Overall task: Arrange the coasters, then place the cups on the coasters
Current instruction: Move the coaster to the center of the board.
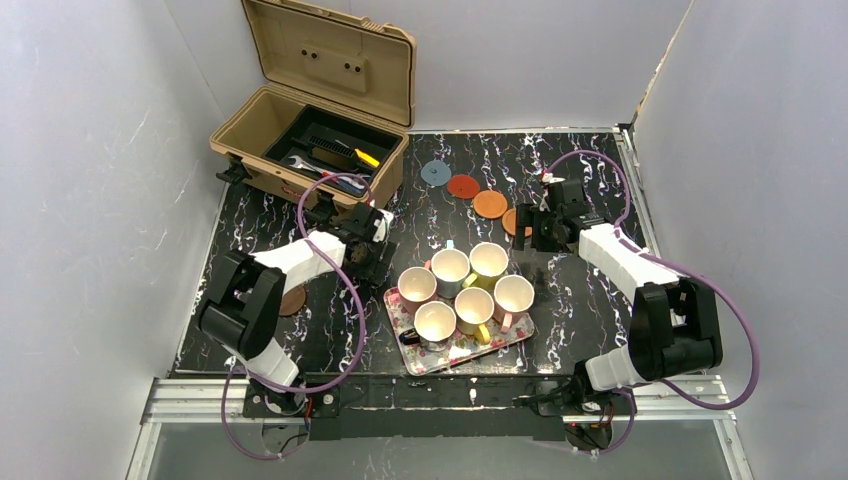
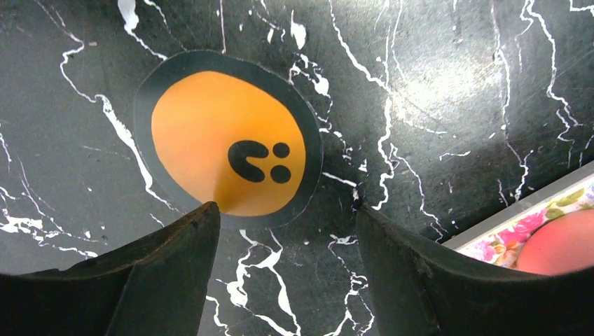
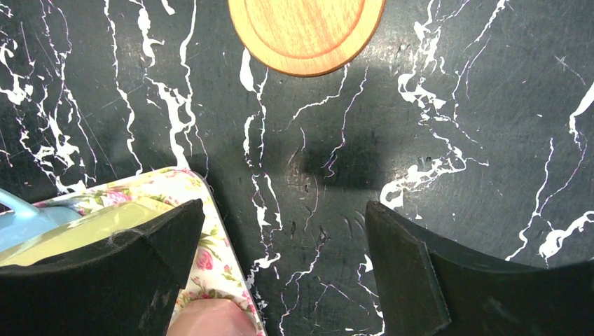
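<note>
Black white-veined tabletop (image 1: 580, 300), pale walls (image 1: 90, 150) on 3 sides. Open tan toolbox (image 1: 320, 110) far left. 6 cups (image 1: 474, 303) on floral tray (image 1: 458, 352), near centre. Blue-grey coaster (image 1: 435, 173), red coaster (image 1: 462, 186) and orange coaster (image 1: 489, 204) in a diagonal row behind. Brown coaster (image 1: 292, 300) half under left arm (image 1: 300, 255). Left jaws spread over yellow-orange coaster (image 2: 228, 140). Right arm (image 1: 615, 255) by the tray corner, right jaws spread wide over bare tabletop.

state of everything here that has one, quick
toolbox, lid open
six cups, upright, empty, on floral tray
coaster row, lying flat, no cups on
yellow-orange coaster, lying flat, bare
left tool, open, empty
right tool, open, empty
</note>
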